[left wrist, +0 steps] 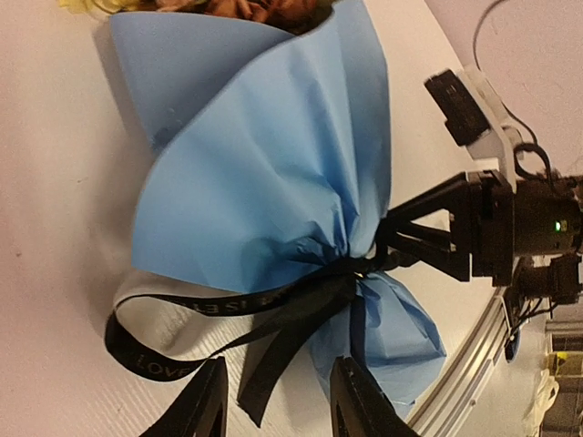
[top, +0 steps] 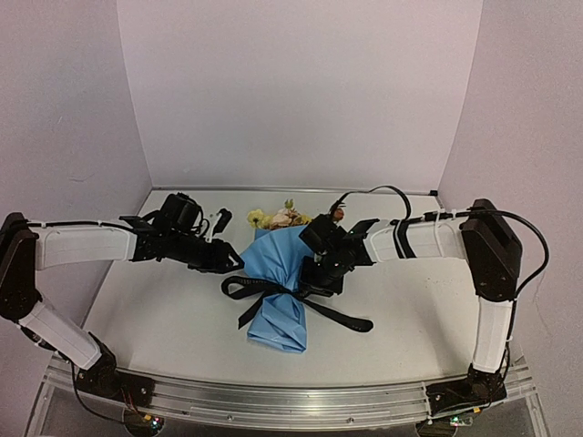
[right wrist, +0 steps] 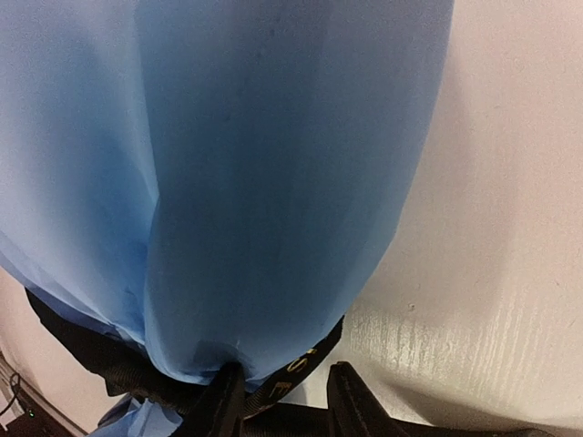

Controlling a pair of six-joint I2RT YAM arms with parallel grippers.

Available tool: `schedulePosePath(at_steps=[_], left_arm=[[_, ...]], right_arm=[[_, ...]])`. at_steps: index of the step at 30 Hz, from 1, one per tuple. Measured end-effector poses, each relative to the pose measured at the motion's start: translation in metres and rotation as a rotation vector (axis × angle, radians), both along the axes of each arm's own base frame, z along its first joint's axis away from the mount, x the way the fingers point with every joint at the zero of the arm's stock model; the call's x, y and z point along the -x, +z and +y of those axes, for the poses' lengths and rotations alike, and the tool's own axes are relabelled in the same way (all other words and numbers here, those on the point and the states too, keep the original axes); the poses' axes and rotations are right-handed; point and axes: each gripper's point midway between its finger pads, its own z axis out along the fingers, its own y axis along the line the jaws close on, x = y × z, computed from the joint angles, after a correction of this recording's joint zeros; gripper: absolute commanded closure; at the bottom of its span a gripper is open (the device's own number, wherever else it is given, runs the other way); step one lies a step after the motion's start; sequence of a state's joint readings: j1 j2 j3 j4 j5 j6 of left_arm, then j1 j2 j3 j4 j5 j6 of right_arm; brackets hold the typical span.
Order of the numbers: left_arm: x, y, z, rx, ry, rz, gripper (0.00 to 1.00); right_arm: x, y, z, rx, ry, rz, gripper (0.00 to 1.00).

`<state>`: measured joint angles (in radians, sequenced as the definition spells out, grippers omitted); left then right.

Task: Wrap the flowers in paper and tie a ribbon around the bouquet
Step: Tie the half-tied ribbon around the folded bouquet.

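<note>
Paper (top: 278,264) hides most flowers (top: 273,218); left jaws parted round ribbon (left wrist: 228,305) tail, right jaws unclear; bench (top: 155,319) edge close, six o'clock.

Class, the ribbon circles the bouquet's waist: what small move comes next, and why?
Probably close the right gripper on the ribbon lying between its fingers and pull gently to snug the knot; the left gripper stands open, holding nothing.

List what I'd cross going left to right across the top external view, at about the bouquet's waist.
Left gripper → light-blue paper bouquet → right gripper at its waist → loose tail of the black ribbon.
</note>
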<state>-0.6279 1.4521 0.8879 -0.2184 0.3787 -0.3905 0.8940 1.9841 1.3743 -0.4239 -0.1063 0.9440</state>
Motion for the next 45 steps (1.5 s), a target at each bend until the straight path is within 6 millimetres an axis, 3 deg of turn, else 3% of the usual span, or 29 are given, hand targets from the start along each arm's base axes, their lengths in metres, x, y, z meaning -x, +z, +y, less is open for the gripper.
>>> schedulePosePath(at_steps=[2, 8, 17, 25, 31, 36, 45], left_arm=[[0.011, 0.0, -0.01, -0.011, -0.051, -0.018, 0.61], [0.038, -0.006, -0.039, -0.054, -0.197, -0.083, 0.63], [0.043, -0.027, -0.061, -0.1, -0.286, -0.09, 0.64], [0.038, -0.019, -0.084, -0.076, -0.335, -0.119, 0.65], [0.036, -0.023, -0.103, -0.082, -0.385, -0.148, 0.67], [0.037, -0.027, -0.11, -0.09, -0.429, -0.191, 0.7], [0.033, -0.015, -0.125, -0.057, -0.524, -0.393, 0.73]], right_arm=[[0.0, 0.0, 0.002, -0.01, -0.01, 0.003, 0.77], [-0.001, 0.002, 0.005, -0.036, -0.03, 0.013, 1.0], [0.004, -0.001, 0.0, -0.036, 0.0, 0.0, 1.0], [0.015, 0.006, -0.011, -0.013, 0.103, -0.038, 1.0], [0.02, 0.006, -0.009, -0.016, 0.159, -0.04, 0.89], [0.028, 0.005, -0.015, -0.011, 0.192, -0.036, 0.74], [0.032, 0.006, -0.014, -0.059, 0.211, -0.022, 0.52]])
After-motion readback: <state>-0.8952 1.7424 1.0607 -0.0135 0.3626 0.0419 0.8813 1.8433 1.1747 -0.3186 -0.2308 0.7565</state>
